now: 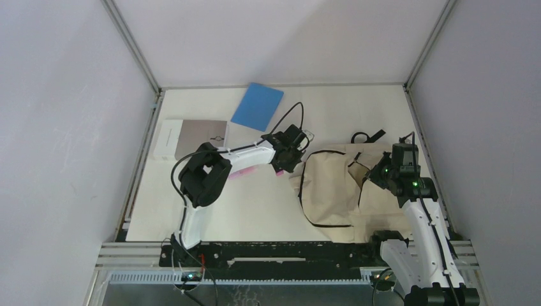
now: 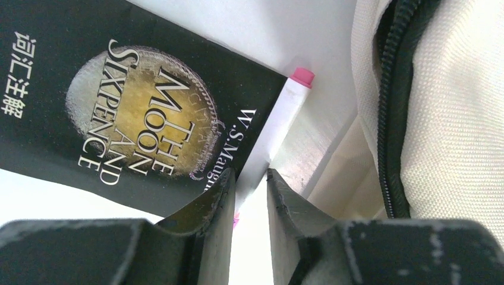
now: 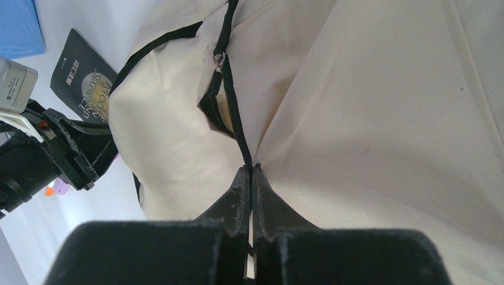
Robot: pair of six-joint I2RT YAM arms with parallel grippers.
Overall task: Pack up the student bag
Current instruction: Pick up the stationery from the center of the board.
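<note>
Left fingers (image 2: 220, 202): narrow, closed on the lower body of a white marker (image 2: 286, 113). Its pink cap (image 2: 302, 76) points away from the left gripper (image 2: 250, 176).
Beside the marker: a black paperback (image 2: 131, 107), cover up, titled "The Moon and Sixpence". One corner lies just beside the marker's body; cannot tell if they touch.
Right fingers (image 3: 235, 196): pressed together, pinching the black zipper (image 3: 238, 124) where it runs over cream cloth. The right gripper (image 3: 250, 169) has no gap between its tips.
Student bag (image 1: 332, 191): lies flat on the right half of the table (image 1: 268, 217), in front of the right arm. The left gripper is just off its left edge.
Bag opening: the zipper is parted a short way beyond the right fingertips, a dark slit edged in black. Contents cannot be told from here.
Bag straps: a black strap (image 1: 367, 136) shows at the far side.
Loose on the table: a blue folder (image 1: 257, 106) at the far edge and a grey book (image 1: 191, 139) far left, both well apart from the bag.
</note>
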